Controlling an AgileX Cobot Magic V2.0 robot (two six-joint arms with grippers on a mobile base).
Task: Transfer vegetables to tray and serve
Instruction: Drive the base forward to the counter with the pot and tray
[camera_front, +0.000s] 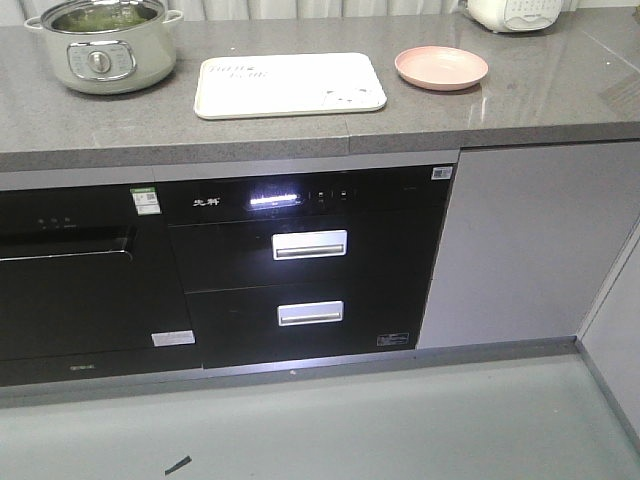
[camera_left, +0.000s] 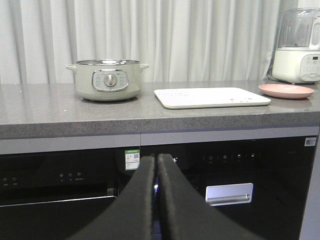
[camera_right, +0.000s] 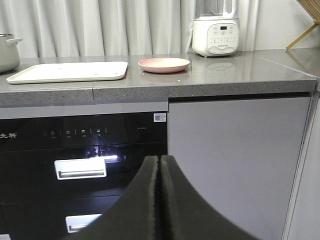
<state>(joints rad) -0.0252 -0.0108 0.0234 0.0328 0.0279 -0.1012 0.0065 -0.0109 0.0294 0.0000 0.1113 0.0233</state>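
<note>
The cream-white tray (camera_front: 290, 90) lies empty on the grey countertop, between a pale green pot (camera_front: 100, 55) and the round pink plate (camera_front: 441, 67). Green leafy vegetables (camera_front: 100, 17) show inside the pot at the far left. The tray (camera_left: 210, 97), pot (camera_left: 108, 80) and plate (camera_left: 286, 90) also show in the left wrist view. The tray (camera_right: 67, 72) and plate (camera_right: 164, 64) show in the right wrist view. My left gripper (camera_left: 156, 159) is shut and empty, below counter height before the black appliance front. My right gripper (camera_right: 160, 159) is shut and empty, likewise low. Neither gripper shows in the front view.
A white blender-like appliance (camera_right: 216, 35) stands at the back right of the counter. Below the counter are black built-in appliances with two silver drawer handles (camera_front: 310, 245) and a grey cabinet door (camera_front: 520, 240). White curtains hang behind the counter.
</note>
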